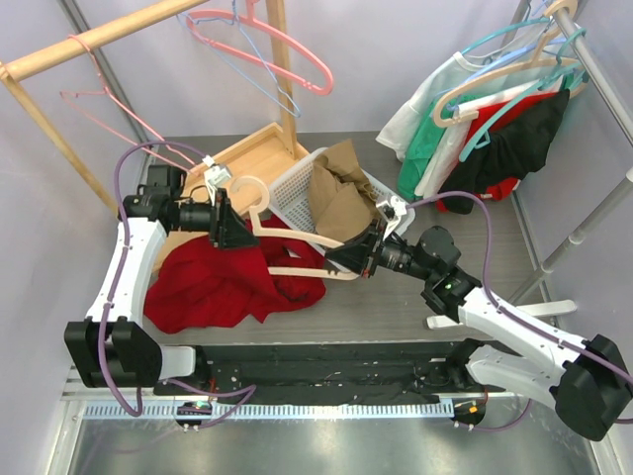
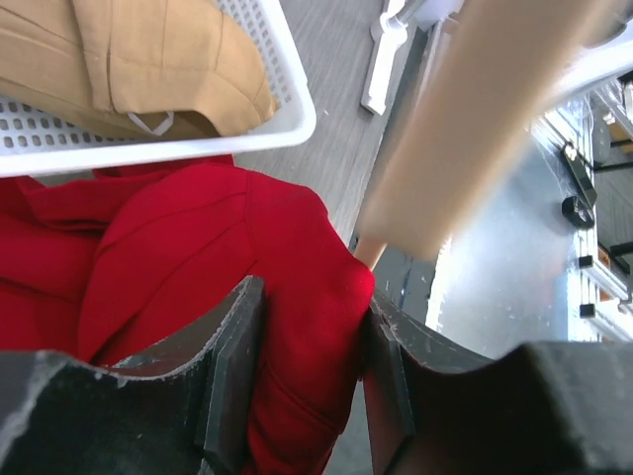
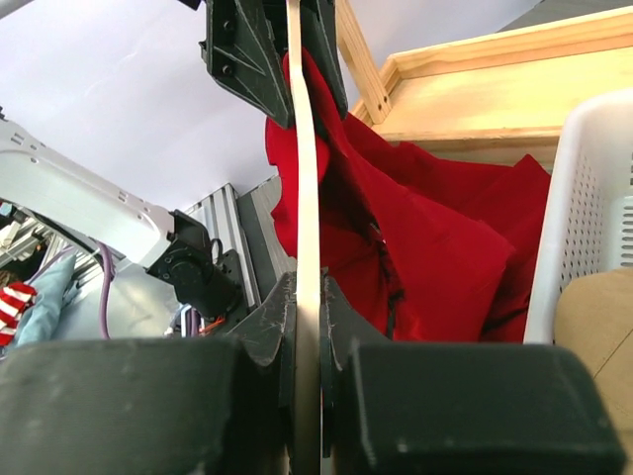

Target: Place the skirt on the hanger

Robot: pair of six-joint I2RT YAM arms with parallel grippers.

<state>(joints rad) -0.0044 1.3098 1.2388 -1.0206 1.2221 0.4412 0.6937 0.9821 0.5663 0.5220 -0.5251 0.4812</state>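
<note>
The red skirt (image 1: 218,282) lies bunched on the table at the left, in front of the wooden rack's base. My left gripper (image 1: 229,230) sits at its upper edge; in the left wrist view a fold of the skirt (image 2: 178,247) fills the gap of the left gripper (image 2: 312,386), and both pads press on it. The beige wooden hanger (image 1: 287,237) hangs tilted over the skirt, its hook toward the left gripper. My right gripper (image 1: 348,259) is shut on its right end. In the right wrist view the hanger (image 3: 305,148) runs edge-on from the right gripper (image 3: 307,327) past the skirt (image 3: 435,228).
A white basket (image 1: 294,183) holding a brown garment (image 1: 341,198) stands just behind the hanger. A wooden rack (image 1: 99,40) with pink hangers (image 1: 287,45) rises at the back left. Clothes (image 1: 495,129) hang on a metal rack at the right.
</note>
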